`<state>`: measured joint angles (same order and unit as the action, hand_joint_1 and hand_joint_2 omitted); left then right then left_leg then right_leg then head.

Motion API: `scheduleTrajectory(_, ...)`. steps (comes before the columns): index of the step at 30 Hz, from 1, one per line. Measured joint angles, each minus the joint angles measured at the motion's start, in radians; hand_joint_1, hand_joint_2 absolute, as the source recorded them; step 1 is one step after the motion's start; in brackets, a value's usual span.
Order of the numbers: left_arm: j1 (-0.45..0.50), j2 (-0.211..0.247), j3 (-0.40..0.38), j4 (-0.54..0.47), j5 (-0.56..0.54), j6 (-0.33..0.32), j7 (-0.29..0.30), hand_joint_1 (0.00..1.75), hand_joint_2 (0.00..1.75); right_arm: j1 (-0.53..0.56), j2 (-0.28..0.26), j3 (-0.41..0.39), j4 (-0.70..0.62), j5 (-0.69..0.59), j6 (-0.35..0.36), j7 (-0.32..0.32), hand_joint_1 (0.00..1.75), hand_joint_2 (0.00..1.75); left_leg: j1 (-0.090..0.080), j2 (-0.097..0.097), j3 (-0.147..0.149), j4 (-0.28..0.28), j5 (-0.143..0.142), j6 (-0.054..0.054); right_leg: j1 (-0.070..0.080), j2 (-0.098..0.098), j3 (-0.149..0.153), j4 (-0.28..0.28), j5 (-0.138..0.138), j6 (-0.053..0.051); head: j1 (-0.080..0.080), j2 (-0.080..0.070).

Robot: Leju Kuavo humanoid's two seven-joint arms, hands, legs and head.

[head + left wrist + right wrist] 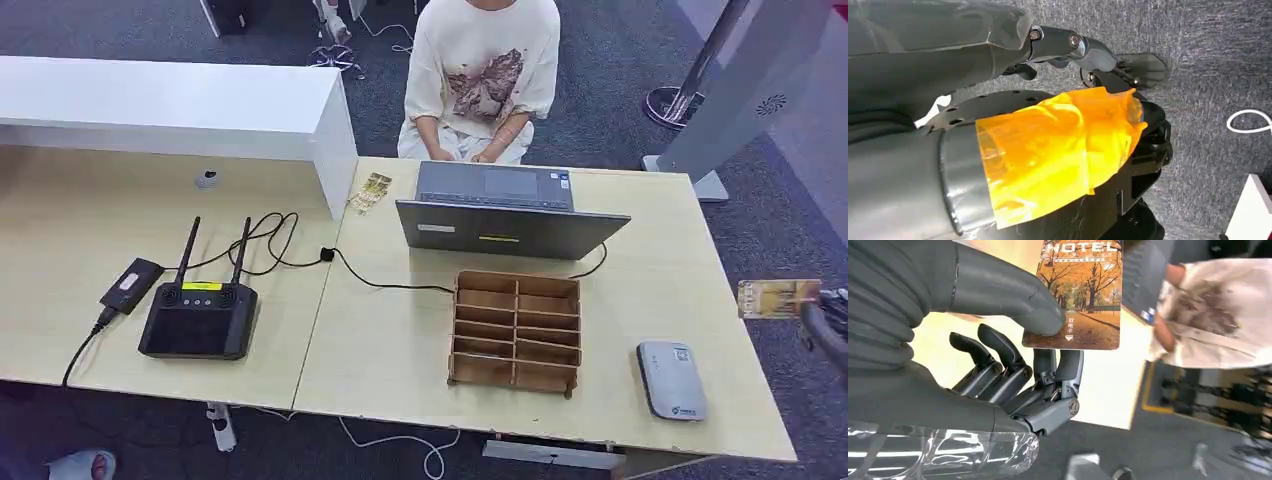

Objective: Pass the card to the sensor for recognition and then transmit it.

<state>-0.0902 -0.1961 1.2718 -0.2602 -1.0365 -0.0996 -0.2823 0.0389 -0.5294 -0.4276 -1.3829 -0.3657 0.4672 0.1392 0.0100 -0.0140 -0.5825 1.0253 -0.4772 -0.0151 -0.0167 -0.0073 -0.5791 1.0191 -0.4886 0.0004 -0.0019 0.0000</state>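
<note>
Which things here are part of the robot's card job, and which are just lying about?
Part of the job:
card, pinched in the right hand
grey sensor, probably the reader

Lying about:
laptop
wooden organizer
black remote controller
spare cards

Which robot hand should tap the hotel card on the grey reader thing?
The right hand, probably. It already pinches the card between thumb and fingers, just off the table's right edge, and the grey card reader lies on that side. The left hand hangs over the carpet.
</note>
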Motion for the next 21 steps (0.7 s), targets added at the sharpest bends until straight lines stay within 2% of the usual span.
scheduleTrajectory(3,0.001,0.003,0.0,0.0,-0.005,-0.004,0.0,0.0,0.0,0.062,-0.044,-0.019,0.009,-0.021,0.021,0.015,1.75,1.75,0.0,0.001,0.0,0.0,0.0,0.0,0.0,0.001,0.0,0.0,0.0,0.0,0.0,0.0)
scheduleTrajectory(8,0.0,0.006,0.0,0.0,-0.008,-0.007,0.0,0.0,0.0,0.131,-0.082,-0.037,0.026,-0.021,0.032,0.029,1.75,1.75,0.0,0.002,0.001,0.0,0.0,0.0,0.0,0.002,0.0,0.0,0.0,0.0,0.0,0.0)
scheduleTrajectory(21,0.0,0.008,0.0,0.0,-0.008,-0.008,0.0,0.0,0.0,0.16,-0.102,-0.048,0.043,-0.021,0.032,0.037,1.75,1.75,0.0,0.003,0.001,0.0,0.0,0.0,0.0,0.003,0.0,0.0,0.0,0.0,0.0,0.0)
